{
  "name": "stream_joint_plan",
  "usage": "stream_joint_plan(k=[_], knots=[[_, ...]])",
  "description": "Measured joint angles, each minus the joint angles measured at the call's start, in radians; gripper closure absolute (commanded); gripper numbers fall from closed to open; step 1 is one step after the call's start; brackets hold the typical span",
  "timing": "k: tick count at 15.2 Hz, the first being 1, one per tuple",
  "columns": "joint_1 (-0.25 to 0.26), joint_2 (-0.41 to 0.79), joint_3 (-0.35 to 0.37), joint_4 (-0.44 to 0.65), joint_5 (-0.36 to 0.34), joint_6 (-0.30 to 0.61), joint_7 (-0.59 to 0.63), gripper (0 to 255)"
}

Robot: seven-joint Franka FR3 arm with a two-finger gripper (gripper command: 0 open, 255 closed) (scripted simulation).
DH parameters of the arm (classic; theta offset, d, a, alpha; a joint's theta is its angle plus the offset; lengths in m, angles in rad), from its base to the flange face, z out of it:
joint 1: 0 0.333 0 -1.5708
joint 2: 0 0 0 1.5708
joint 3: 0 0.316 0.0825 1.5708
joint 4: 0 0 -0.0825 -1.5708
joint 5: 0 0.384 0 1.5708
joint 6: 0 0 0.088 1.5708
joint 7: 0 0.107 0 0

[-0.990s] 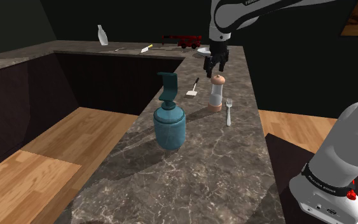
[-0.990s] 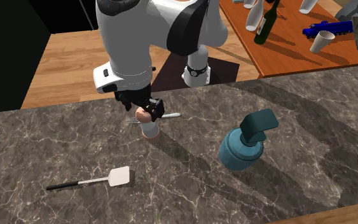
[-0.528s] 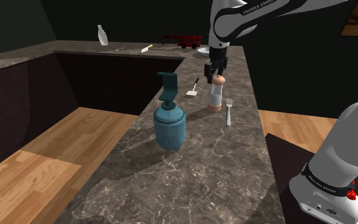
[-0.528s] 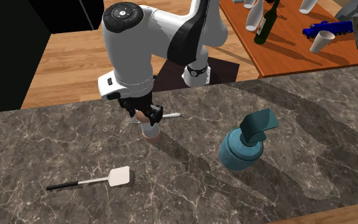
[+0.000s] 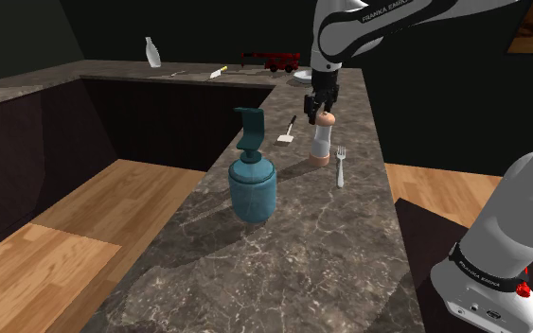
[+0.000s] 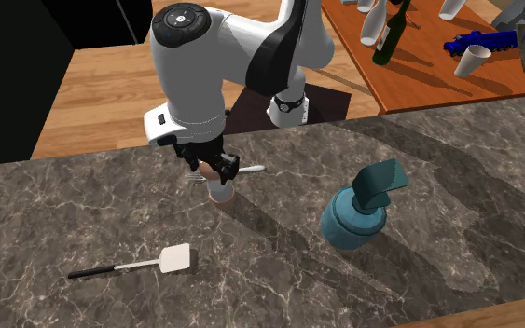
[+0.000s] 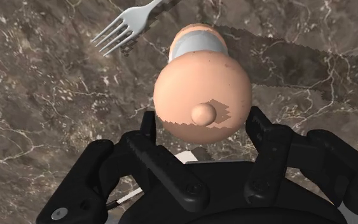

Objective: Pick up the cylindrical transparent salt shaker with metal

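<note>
Clamping from above: the gripper (image 7: 204, 122) hangs vertical over the salt shaker (image 5: 322, 140). Its black fingers (image 7: 262, 130) are narrowed onto the two flanks of the rounded tan cap (image 7: 203, 89). In the wrist view both sides look in contact, with the cap's small top knob centred between them. The shaker stands upright on the dark marbled counter (image 5: 293, 246), base down, and by the shoulder view it looks not yet lifted. Below the cap the body reads pale and clear-ish, cylindrical, with a tan foot. The cap is drawn tan, no metal sheen visible. Handling guess: small, light, rigid, no give under the pads. Surfaces are smooth and curved, so friction is likely low, and a ball-shaped cap can squirt out of a pinch if the pads sit off its widest line. It is tall and narrow, so a sideways nudge would tip it. If the body is glass, squeeze only moderately. The best hold is probably the cap's widest line or lower on the straight cylinder wall. The present cap hold seems workable for a slow, straight-up lift. The fork (image 7: 133, 25) lies just beside the shaker's base; contact can't be judged. The spatula (image 6: 158, 261) and the teal soap dispenser (image 6: 353, 219) sit well apart from it on the same counter.
</note>
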Motion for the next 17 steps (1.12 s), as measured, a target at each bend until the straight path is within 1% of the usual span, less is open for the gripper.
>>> stream_joint_plan(k=[3, 17], knots=[[0.0, -0.001, 0.0, 0.013, 0.001, -0.017, -0.002, 255], [0.001, -0.02, 0.001, 0.173, 0.005, -0.195, -0.013, 255]])
